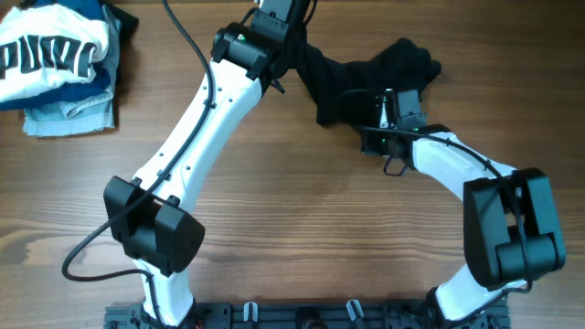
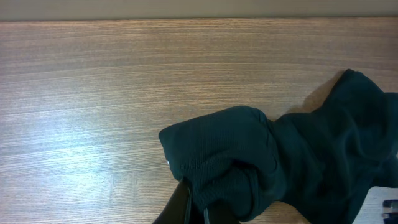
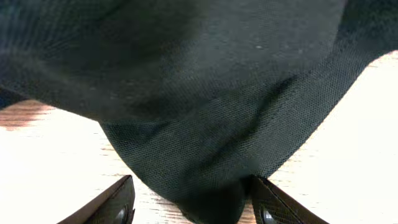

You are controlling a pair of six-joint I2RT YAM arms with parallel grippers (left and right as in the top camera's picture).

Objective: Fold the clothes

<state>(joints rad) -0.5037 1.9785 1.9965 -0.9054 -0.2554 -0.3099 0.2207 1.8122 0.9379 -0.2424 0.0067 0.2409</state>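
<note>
We are working at the far side of the wooden table, where the dark garment is lying bunched in a crumpled heap, right of centre. Our left gripper is reaching across to the heap's left end and is pinching a thick fold of the fabric, its fingers drawn nearly together, with the cloth gathering up and bulging over them. Our right gripper is sitting at the heap's near side with its jaws standing wide apart. The knit cloth is draping down between its two fingers, and they are not squeezing it. In the far left corner, well apart from the garment, a stack of folded clothes is resting, with a white top bearing dark lettering lying uppermost
</note>
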